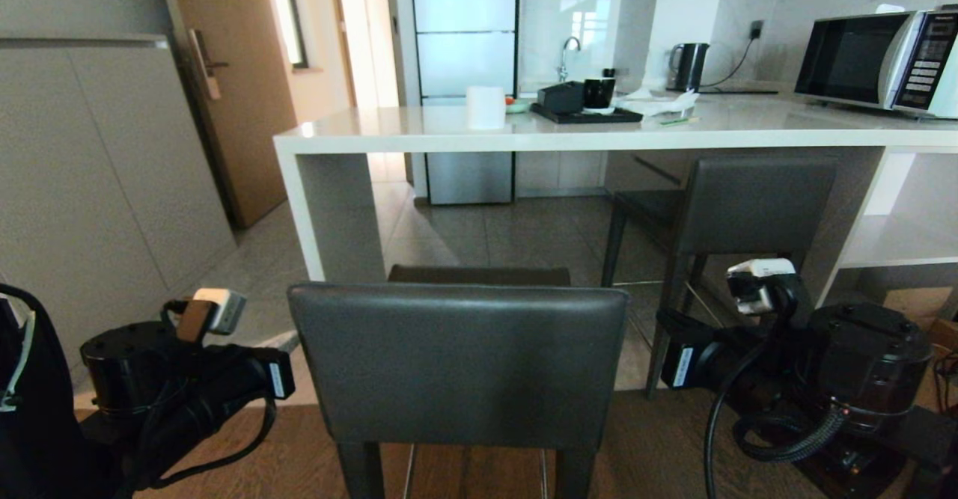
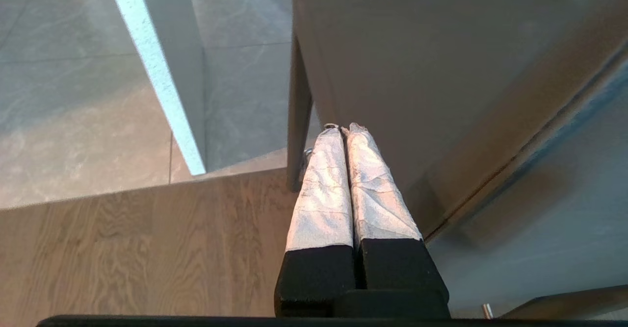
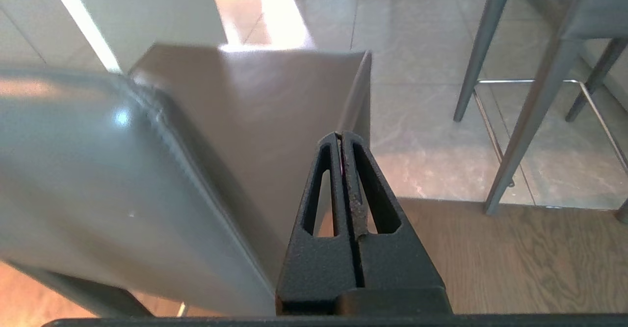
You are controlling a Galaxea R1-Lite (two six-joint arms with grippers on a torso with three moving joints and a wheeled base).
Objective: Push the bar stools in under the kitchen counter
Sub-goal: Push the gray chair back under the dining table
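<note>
The left hand (image 2: 343,130), fingers pressed together on nothing, hangs by the left edge of the near bar stool (image 1: 458,364), and the right hand (image 3: 339,136), equally closed and empty, hangs by its right edge. That stool stands out from the desk (image 1: 524,134), backrest toward the robot. The second bar stool (image 1: 737,211) is tucked partly beneath the slab, farther right.

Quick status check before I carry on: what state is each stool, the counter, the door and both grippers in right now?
Near bar stool: upright, pulled out, clear of the counter.
Far bar stool: upright, tucked under the counter.
Kitchen counter: top carries a tray and a kettle.
Left gripper: shut, empty, beside the near stool's backrest.
Right gripper: shut, empty, on the backrest's other side.
Wooden door: ajar.
</note>
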